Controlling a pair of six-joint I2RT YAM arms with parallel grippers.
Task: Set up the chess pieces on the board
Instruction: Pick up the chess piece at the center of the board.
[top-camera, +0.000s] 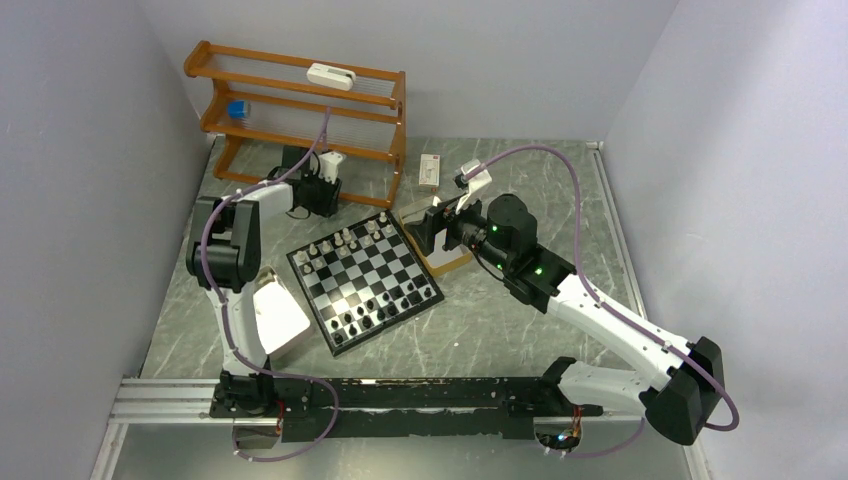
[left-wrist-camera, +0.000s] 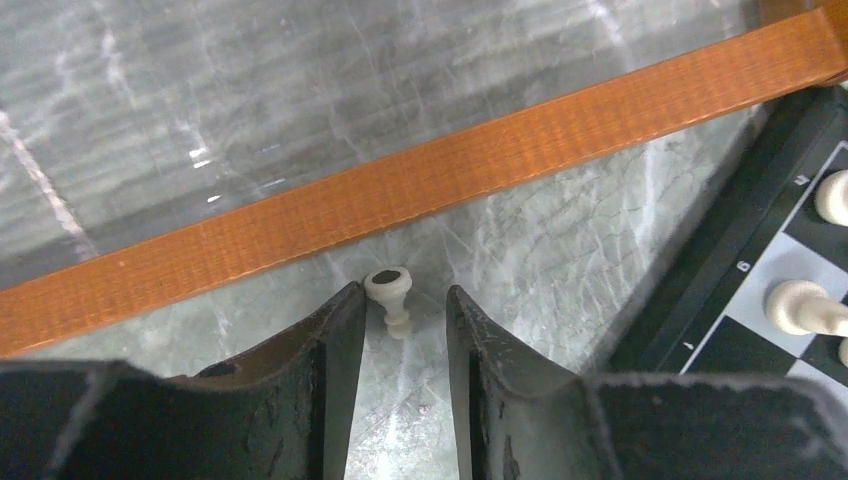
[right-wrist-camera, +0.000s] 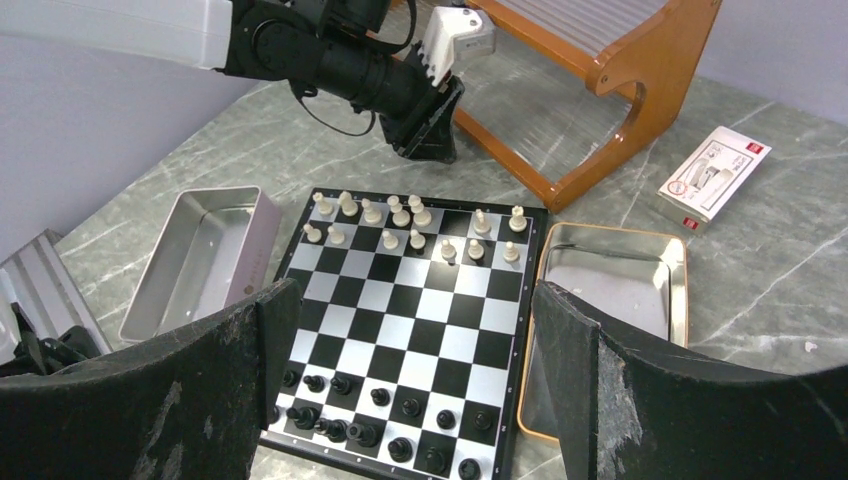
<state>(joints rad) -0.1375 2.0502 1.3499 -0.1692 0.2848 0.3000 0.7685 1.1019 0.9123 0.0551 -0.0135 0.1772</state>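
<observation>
The board (top-camera: 365, 280) lies mid-table, with cream-white chess pieces (top-camera: 340, 243) on its far rows and black ones (top-camera: 375, 312) on its near rows. One white piece (left-wrist-camera: 388, 283) lies on its side on the table off the board's corner (left-wrist-camera: 740, 290), just short of the wooden rack's bottom rail (left-wrist-camera: 450, 170). My left gripper (left-wrist-camera: 403, 290) is down over it, open. The piece rests between the fingertips, close to the left finger, with a gap to the right one. My right gripper (right-wrist-camera: 417, 292) hovers wide open above the tray to the board's right, holding nothing.
A wooden rack (top-camera: 300, 100) stands at the back left. A metal tray (top-camera: 278, 315) sits left of the board. Another with an orange rim (right-wrist-camera: 615, 275) sits to the board's right, under my right arm. A small white box (top-camera: 429, 172) lies behind it.
</observation>
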